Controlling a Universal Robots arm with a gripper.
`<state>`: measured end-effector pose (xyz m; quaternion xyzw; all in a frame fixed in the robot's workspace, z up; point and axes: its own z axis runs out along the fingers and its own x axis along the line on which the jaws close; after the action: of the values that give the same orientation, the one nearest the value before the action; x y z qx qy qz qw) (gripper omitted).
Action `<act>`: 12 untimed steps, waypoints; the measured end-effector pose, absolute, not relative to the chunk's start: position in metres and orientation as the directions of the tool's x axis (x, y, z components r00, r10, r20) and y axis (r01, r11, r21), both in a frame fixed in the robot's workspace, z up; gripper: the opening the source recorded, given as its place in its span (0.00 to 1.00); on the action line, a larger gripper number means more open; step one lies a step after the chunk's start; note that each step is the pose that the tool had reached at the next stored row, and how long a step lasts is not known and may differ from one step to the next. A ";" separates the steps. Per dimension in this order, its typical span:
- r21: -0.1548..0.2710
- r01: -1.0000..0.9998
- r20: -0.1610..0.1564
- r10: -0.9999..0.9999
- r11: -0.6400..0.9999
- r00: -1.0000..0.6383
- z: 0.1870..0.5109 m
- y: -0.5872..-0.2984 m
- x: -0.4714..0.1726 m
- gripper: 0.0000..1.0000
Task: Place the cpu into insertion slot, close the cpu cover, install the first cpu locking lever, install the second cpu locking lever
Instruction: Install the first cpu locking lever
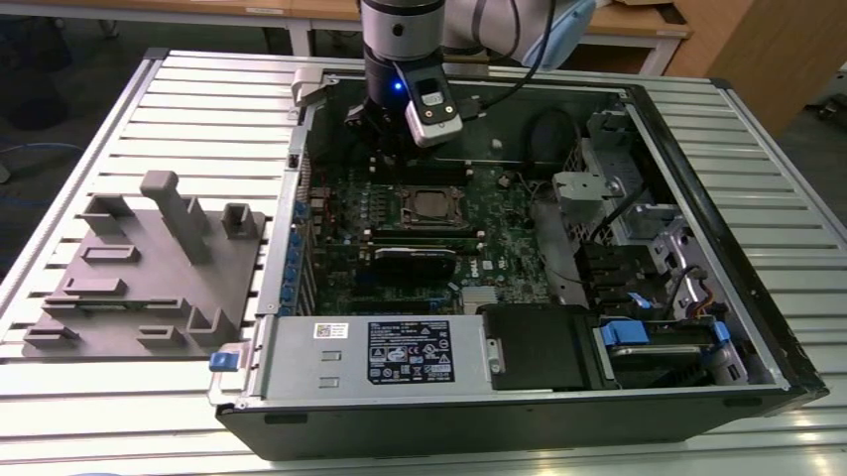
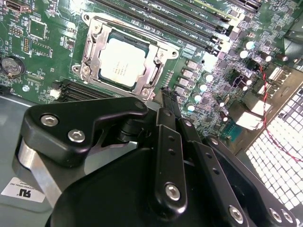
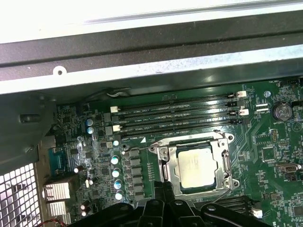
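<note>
On the exterior view's left, a grey fixture [image 1: 146, 268] lies close beside the open case [image 1: 285, 248]. Inside the case, the gripper [image 1: 381, 149] hangs just beside the slot [image 1: 405, 203]. In the second wrist view the cpu [image 2: 122, 61] sits in the slot, with the cover [image 2: 92, 47] flat around it. The jaws are narrow, tips together at the slot's corner, with nothing seen between them. Lever work seems in hand. Push steadily along the lever [image 3: 138, 148], low to the board, and keep off the capacitors [image 2: 199, 97] just beside it.
</note>
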<state>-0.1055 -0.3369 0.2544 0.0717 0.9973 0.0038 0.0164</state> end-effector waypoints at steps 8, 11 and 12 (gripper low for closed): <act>0.010 0.143 -0.032 0.143 0.990 -0.989 0.254 -0.337 -0.108 0.10; 0.010 0.143 -0.032 0.143 0.990 -0.989 0.254 -0.337 -0.110 0.10; 0.010 0.143 -0.032 0.143 0.990 -0.989 0.254 -0.337 -0.110 0.10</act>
<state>-0.1099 -0.3368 0.2543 0.0718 0.9973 0.0039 0.0165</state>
